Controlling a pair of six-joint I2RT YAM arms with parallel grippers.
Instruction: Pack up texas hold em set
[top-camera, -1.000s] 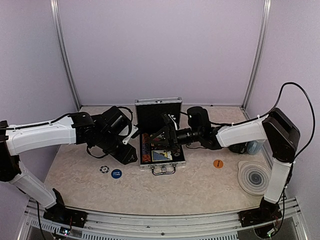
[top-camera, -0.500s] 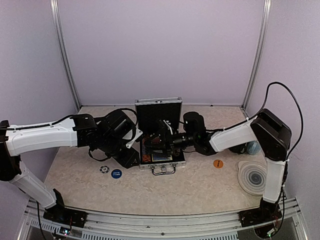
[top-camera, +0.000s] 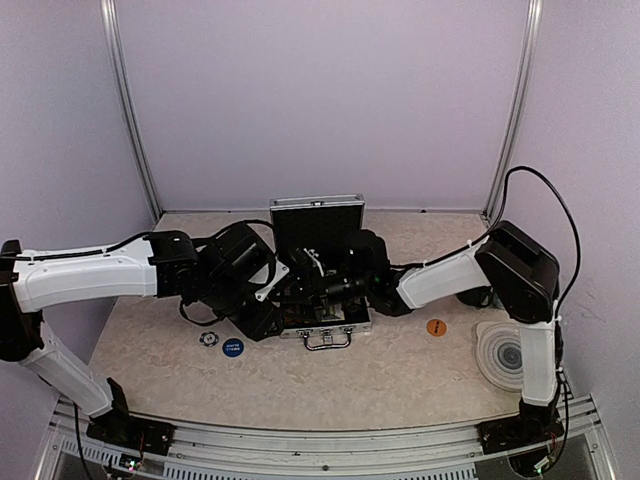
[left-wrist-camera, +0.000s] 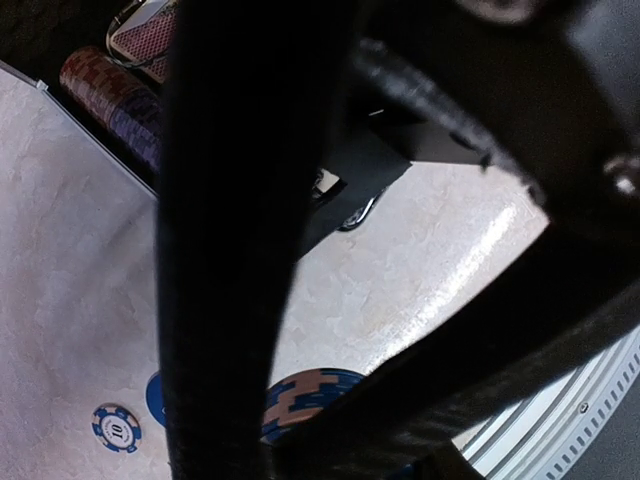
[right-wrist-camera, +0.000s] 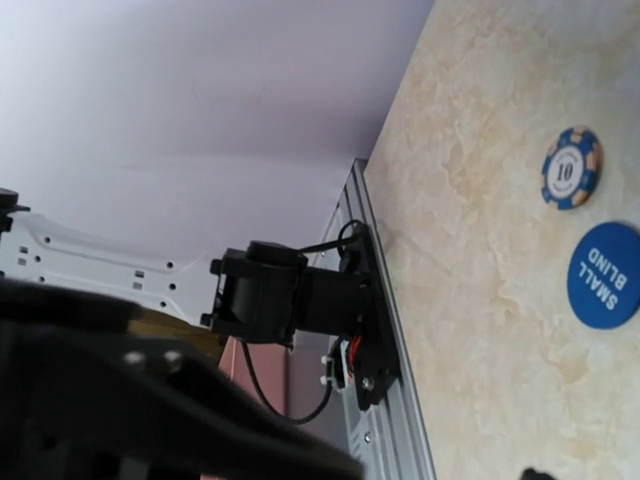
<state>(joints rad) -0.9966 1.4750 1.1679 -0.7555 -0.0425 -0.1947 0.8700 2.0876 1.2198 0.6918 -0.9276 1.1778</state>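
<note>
The silver case (top-camera: 317, 214) of the texas hold em set stands open at mid-table, and its handle (top-camera: 327, 340) faces me. The left wrist view shows a row of red and purple chips (left-wrist-camera: 112, 98) and a red deck (left-wrist-camera: 140, 35) inside the case. My left gripper (top-camera: 262, 318) hangs at the case's left front corner, shut on a stack of blue chips (left-wrist-camera: 310, 392). My right gripper (top-camera: 300, 283) reaches leftward low over the case. Its jaws are open, with only one finger (right-wrist-camera: 150, 400) in view and nothing between them.
A blue "10" chip (top-camera: 208, 339) and a blue "small blind" button (top-camera: 233, 347) lie left of the case. An orange button (top-camera: 436, 327) lies to its right. A ringed grey coaster (top-camera: 505, 353) sits at the right edge. The left arm's base (right-wrist-camera: 290, 300) is on the near rail.
My right gripper has slid left across the case toward the left gripper. My left gripper has edged right to the case's corner, still holding the blue chips.
</note>
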